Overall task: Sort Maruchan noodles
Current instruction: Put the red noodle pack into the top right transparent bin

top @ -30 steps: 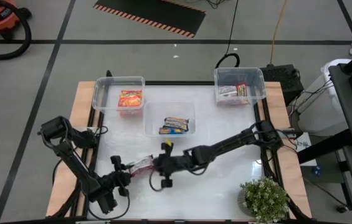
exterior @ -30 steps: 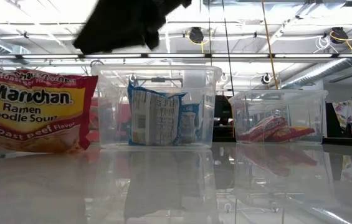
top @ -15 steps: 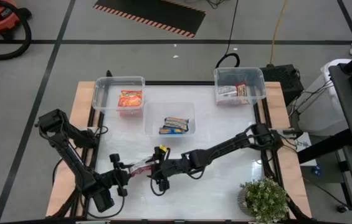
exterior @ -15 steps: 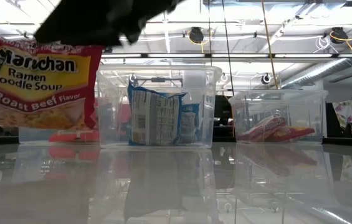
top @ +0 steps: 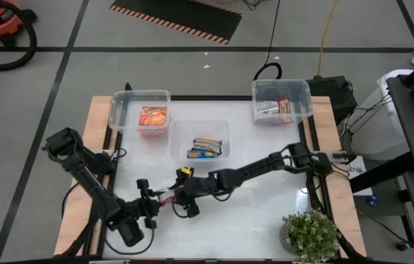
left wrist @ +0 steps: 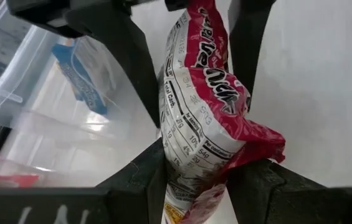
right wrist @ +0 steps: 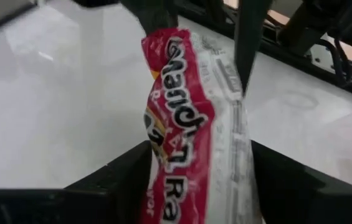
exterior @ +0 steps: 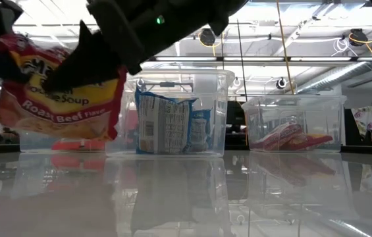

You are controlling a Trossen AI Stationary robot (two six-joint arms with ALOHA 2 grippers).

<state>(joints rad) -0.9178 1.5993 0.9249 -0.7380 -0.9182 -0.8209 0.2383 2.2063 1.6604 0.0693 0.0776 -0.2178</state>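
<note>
Both grippers meet on one red packet (left wrist: 204, 118): left gripper (top: 150, 206) pinches it, right gripper's (top: 182, 199) fingers (right wrist: 110, 180) straddle it, apart.

Three clear bins (top: 199, 139) (potted plant (top: 310, 235))

Lab: taped floor (top: 67, 66), ceiling ducts (exterior: 344, 69)

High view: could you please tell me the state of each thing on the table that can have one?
Red-pink glossy Maruchan packet, held clear of the table.
Left gripper, shut on that packet.
Right gripper, at the packet's other end.
Clear plastic bins, left, middle, right, lidless, each holding sorted packets.
</note>
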